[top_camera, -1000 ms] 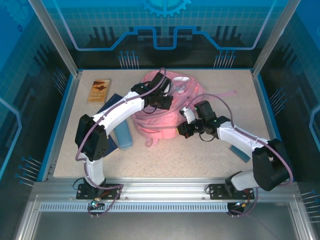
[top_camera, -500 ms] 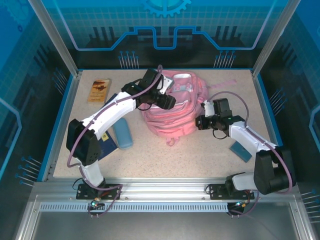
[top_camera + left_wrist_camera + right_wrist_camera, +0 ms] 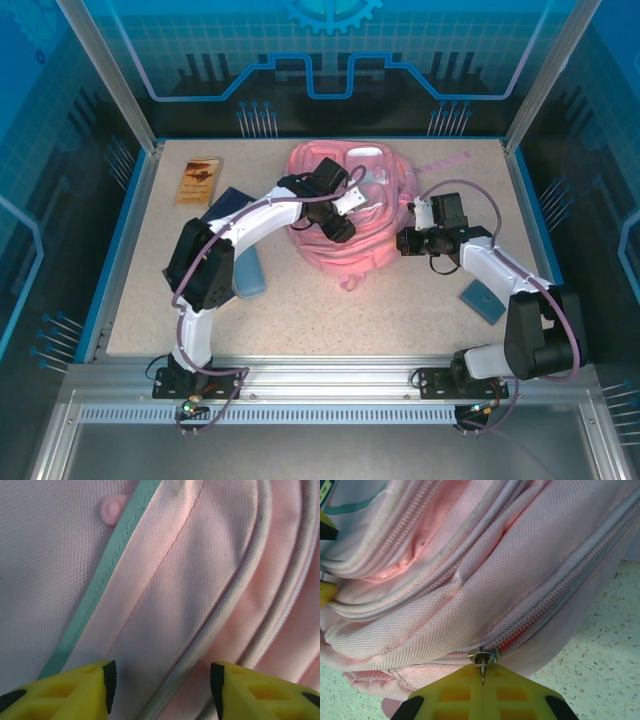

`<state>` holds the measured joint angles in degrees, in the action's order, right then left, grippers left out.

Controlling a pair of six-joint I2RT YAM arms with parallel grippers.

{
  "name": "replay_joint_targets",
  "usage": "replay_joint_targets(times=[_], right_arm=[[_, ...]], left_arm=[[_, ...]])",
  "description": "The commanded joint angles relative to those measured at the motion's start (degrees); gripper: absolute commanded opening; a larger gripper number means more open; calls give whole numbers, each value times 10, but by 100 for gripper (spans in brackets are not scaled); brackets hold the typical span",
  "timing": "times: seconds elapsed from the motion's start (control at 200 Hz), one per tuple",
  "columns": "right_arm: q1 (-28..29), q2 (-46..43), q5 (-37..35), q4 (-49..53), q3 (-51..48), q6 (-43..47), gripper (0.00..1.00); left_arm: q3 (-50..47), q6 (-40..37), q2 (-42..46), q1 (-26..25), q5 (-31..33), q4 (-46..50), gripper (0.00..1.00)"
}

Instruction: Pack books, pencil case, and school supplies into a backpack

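The pink backpack (image 3: 365, 195) lies in the middle of the table. My left gripper (image 3: 340, 218) hovers over its front, open, with pink fabric (image 3: 190, 570) and a teal trim (image 3: 107, 565) between the yellow fingers (image 3: 75, 687). My right gripper (image 3: 404, 241) is at the pack's right side, shut on a metal zipper pull (image 3: 483, 661) at the end of a partly open zipper (image 3: 555, 597). The light blue pencil case (image 3: 247, 272) lies left of the pack. A tan-orange book (image 3: 200, 180) and a navy book (image 3: 226, 203) lie at the back left, the navy one partly under my left arm.
A flat blue item (image 3: 483, 301) lies on the right, beside my right arm. A pink strap (image 3: 446, 161) trails off towards the back right. Blue rails (image 3: 128, 220) edge the speckled table (image 3: 330, 320), which has bare room along its front.
My right gripper pulled rightward from the pack's front to its right side. The left gripper swung right and nearer over the pack. The backpack changed shape and shifted.
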<state>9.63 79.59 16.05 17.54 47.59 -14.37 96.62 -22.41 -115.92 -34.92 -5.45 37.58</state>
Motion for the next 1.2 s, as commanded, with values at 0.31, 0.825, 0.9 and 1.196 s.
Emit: replay_joint_targets(times=[0.31,0.825,0.9,1.196], right_arm=[[-7,-1,32,13,16,12,0],[182,-37,65,-92,-75,-88,0],[199,-17,65,-117,-67,-114,0],[107,-140,-29,-12,-71,-199,52]], left_arm=[[37,-33,-41,-2,75,-63,16],[44,165,-27,-2,36,-146,0],[38,174,-21,-2,30,-156,0],[-29,166,31,11,-15,-196,0]])
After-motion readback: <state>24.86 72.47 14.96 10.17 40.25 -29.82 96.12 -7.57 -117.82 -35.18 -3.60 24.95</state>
